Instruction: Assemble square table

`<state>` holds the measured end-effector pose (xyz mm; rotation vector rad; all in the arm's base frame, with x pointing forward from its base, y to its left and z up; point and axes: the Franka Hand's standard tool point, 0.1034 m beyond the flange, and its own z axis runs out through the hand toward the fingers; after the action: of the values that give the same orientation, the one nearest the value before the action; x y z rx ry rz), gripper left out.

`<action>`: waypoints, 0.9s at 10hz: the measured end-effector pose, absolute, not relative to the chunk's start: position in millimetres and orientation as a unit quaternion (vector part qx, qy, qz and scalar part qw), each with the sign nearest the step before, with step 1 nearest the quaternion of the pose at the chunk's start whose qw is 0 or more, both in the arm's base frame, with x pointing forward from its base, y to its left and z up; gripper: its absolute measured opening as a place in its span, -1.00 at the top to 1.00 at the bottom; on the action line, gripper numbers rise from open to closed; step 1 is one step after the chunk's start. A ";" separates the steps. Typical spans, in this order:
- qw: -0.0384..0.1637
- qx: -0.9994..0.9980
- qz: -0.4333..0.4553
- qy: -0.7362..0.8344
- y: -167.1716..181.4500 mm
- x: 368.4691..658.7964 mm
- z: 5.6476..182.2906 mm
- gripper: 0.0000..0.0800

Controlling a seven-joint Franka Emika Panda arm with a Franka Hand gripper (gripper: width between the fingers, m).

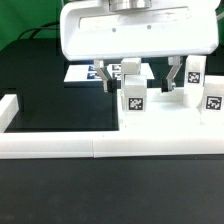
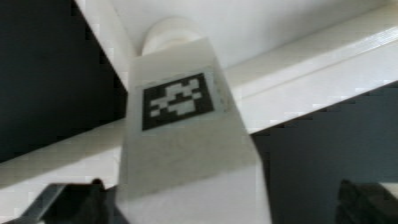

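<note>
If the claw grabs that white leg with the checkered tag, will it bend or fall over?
The leg looks like a solid, straight-sided block, so it probably stays stiff. Its surface looks smooth, so it might slip a little in the open claw. Standing tall and narrow, it could tip if nudged near the top.

a long white border rail [image 1: 60, 146] lies across the black table [image 1: 60, 110]; marker board [image 1: 80, 73] behind.
</note>
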<state>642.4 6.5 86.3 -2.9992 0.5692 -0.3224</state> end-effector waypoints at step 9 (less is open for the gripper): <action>0.056 -0.984 -0.059 0.161 1.0 631.8 81.0 -0.06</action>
<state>631.8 1.0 81.0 -2.9839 0.4879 -0.1793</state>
